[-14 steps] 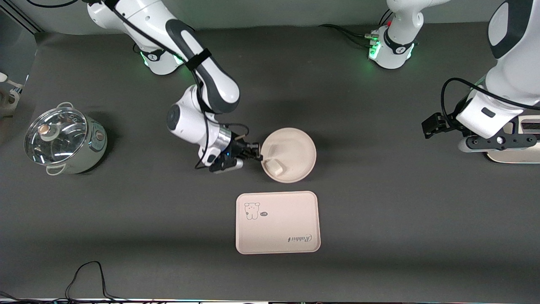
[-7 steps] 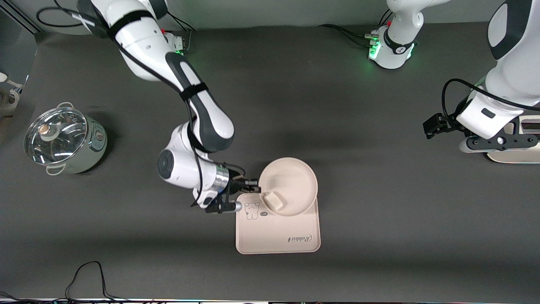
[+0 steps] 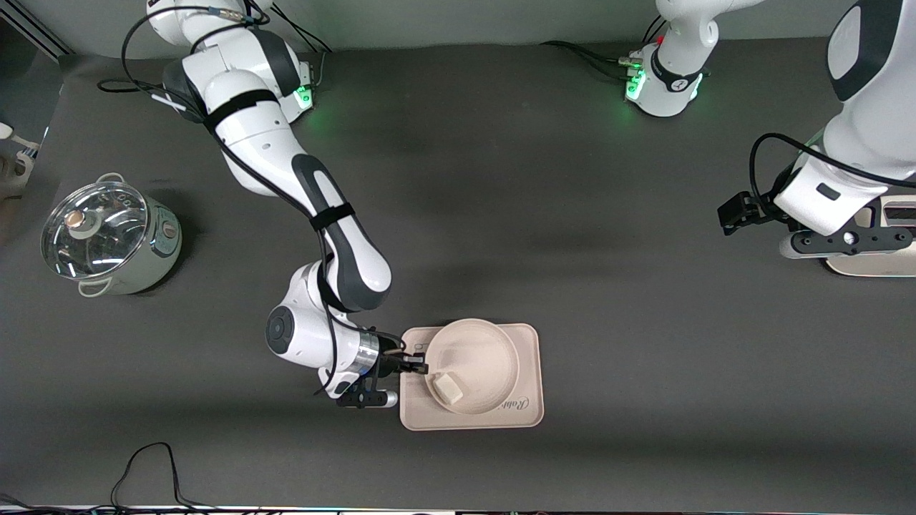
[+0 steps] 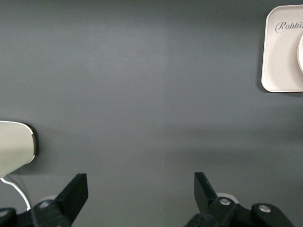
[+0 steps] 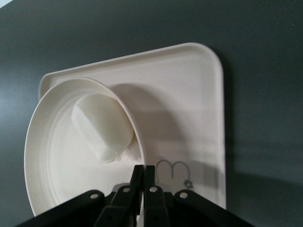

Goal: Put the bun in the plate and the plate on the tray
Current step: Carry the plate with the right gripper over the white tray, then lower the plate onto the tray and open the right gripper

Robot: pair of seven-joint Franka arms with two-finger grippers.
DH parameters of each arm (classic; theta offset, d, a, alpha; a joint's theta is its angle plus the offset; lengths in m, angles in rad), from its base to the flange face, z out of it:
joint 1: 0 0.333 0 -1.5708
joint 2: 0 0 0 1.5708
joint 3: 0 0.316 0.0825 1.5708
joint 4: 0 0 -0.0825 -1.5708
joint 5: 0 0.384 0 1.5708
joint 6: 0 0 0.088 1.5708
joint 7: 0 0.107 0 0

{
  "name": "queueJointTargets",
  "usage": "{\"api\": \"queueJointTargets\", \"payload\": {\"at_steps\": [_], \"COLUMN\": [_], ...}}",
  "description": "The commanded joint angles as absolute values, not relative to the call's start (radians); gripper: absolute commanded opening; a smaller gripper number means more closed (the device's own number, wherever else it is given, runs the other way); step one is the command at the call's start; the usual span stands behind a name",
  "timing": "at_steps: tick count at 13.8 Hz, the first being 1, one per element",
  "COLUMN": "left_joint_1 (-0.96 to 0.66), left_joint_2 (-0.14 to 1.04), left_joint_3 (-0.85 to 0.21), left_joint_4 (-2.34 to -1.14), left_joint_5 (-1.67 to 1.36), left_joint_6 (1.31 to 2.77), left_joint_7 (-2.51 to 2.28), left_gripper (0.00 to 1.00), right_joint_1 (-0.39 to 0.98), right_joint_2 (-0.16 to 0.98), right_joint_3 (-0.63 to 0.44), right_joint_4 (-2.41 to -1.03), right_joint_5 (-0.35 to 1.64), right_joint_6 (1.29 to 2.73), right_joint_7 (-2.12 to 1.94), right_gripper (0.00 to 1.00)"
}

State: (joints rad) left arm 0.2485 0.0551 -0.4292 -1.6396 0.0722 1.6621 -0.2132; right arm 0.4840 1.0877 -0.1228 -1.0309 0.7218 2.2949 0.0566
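The cream-beige plate is over the cream-pink tray, tilted, with the off-white bun lying in it. My right gripper is shut on the plate's rim at the side toward the right arm's end of the table. In the right wrist view the plate holds the bun above the tray, and the gripper pinches the rim. My left gripper is open and empty over bare table near its end; the tray's corner shows in its view.
A steel pot with a glass lid stands at the right arm's end of the table. A white device sits under the left arm at the table's edge. A black cable lies near the front edge.
My right gripper has carried the plate with the bun toward the front camera, from the table above the tray to over the tray. The left arm has not moved.
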Motion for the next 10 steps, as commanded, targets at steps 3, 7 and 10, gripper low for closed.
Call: {"api": "queueJointTargets", "payload": {"at_steps": [3,7,10], "left_joint_1": [0.241,0.249,0.235], "left_joint_2": [0.048,0.049,0.058], "left_joint_3": [-0.422,-0.417,-0.420], "left_joint_4": [-1.635,-1.635,-1.638], "left_joint_5": [0.087,0.087,0.087], "left_joint_6": [1.643,1.643,1.657], "left_joint_7": [-0.201,-0.193,-0.212], "left_gripper": [1.00,1.00,1.00], "right_joint_1": [0.488,0.488,0.483], "right_joint_2": [1.163,1.166,1.164], "right_joint_3": [-0.112,-0.112,-0.112], "right_joint_4": [-0.960,-0.959,-0.957], "right_joint_5": [0.693,0.693,0.693], "right_joint_6": [2.347,2.349,2.338], "right_joint_7": [0.074,0.074,0.074], "right_gripper": [0.00,0.00,0.14]}}
